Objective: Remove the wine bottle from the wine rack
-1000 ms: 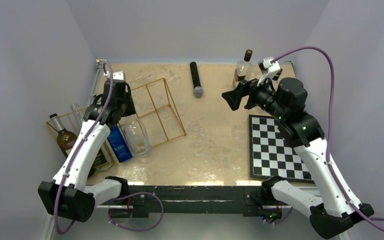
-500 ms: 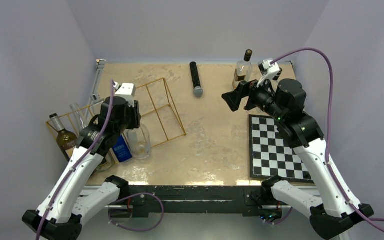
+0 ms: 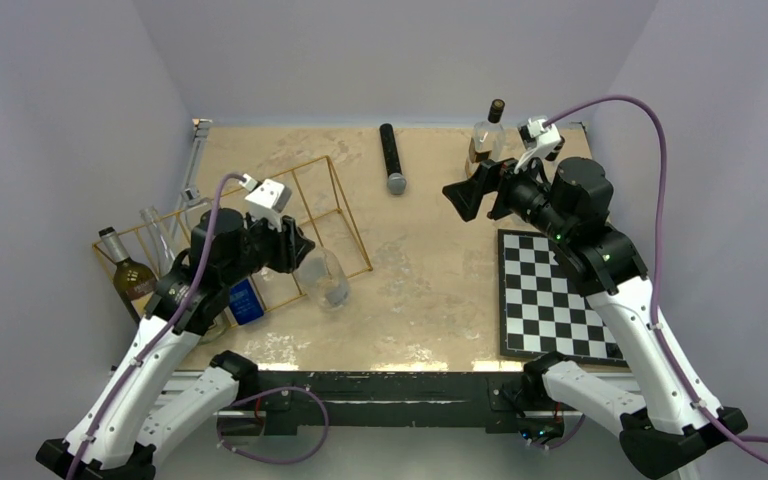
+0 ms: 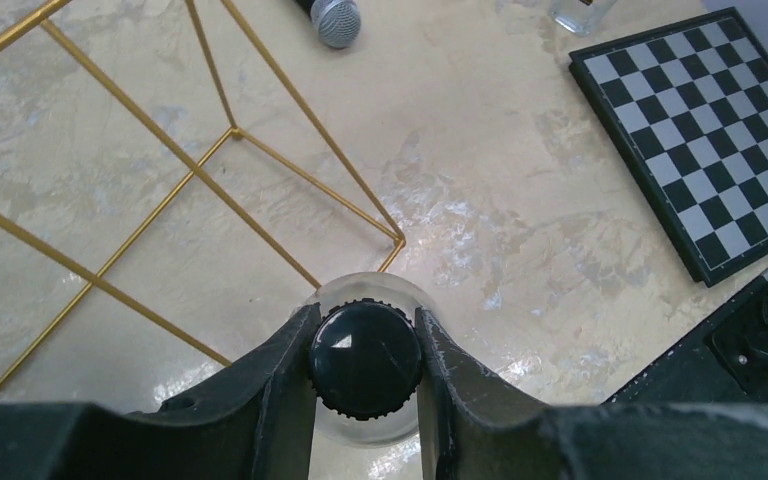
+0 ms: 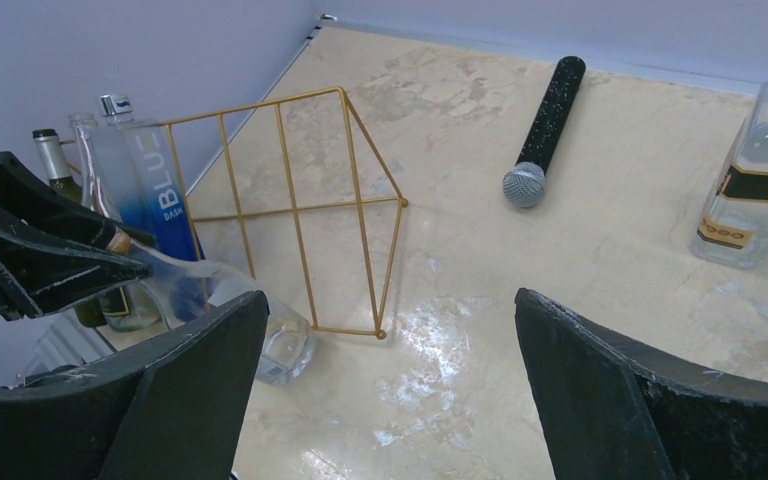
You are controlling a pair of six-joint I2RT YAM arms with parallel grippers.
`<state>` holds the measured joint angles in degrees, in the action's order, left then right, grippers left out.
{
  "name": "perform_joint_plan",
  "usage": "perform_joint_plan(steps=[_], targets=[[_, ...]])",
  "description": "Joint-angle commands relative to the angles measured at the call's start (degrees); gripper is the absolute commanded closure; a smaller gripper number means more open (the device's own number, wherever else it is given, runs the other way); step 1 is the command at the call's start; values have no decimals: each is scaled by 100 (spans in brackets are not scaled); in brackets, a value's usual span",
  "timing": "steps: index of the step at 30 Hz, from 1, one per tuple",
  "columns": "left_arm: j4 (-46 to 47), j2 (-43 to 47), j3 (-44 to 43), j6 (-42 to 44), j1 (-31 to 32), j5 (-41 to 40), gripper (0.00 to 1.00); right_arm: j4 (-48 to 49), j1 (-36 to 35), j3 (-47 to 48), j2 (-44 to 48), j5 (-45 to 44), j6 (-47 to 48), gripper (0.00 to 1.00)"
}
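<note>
My left gripper (image 3: 298,250) is shut on the black cap (image 4: 365,360) of a clear glass wine bottle (image 3: 326,282). The bottle hangs tilted, with its base low over the table just outside the near right corner of the wine rack (image 3: 305,210). The rack is a gold wire frame, also in the left wrist view (image 4: 230,130) and the right wrist view (image 5: 295,205). The right wrist view shows the bottle (image 5: 260,325) slanting up to the left gripper (image 5: 45,255). My right gripper (image 3: 465,195) is open and empty, held high over the table's back right (image 5: 390,390).
A dark wine bottle (image 3: 126,272), a blue-labelled bottle (image 3: 245,300) and a clear bottle neck (image 3: 152,226) sit at the rack's left end. A microphone (image 3: 391,160) lies at the back centre. A square bottle (image 3: 484,136) stands back right. A chessboard (image 3: 552,298) lies on the right.
My left arm swung right and toward the near edge, carrying the clear bottle along. The right arm has not moved.
</note>
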<state>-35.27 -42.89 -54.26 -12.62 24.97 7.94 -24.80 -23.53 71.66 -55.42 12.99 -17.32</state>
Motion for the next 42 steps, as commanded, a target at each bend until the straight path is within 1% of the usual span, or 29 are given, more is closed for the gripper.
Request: perform_joint_plan(steps=[1,3,6,8,13,19,25,28,34,38,40,41,42], targets=[[1625,159,-183,168,124,621,100,148,-7,121,31,-22,-13,1],[1710,98,-205,288,295,537,100,126,-11,106,47,-54,15,1],[1842,0,-253,519,777,-4,100,124,-11,-5,120,-127,80,1],[1930,-171,-348,599,1027,-121,100,113,-11,-55,167,-160,137,1],[2269,-813,-705,644,1593,-171,100,-71,-8,-143,301,-451,282,1],[2906,-1849,-1161,782,2129,-359,100,-124,-6,-475,785,-1254,284,1],[3420,-2640,-1532,780,2308,-238,100,-113,-3,-800,1246,-1693,302,1],[3626,-2986,-1704,747,2343,-96,100,-97,-3,-886,1321,-1673,380,1],[3709,-3432,-1799,701,2363,17,100,-131,-5,-899,1318,-1628,473,1],[3728,-3494,-1728,717,2363,94,88,-131,1,-891,1297,-1573,483,1],[3729,-3500,-1682,726,2363,77,84,-130,-6,-873,1286,-1563,492,1],[3717,-3485,-1662,718,2363,76,81,-141,-3,-859,1284,-1563,491,1],[3712,-3472,-1644,704,2364,80,75,-158,-3,-841,1284,-1559,507,1]])
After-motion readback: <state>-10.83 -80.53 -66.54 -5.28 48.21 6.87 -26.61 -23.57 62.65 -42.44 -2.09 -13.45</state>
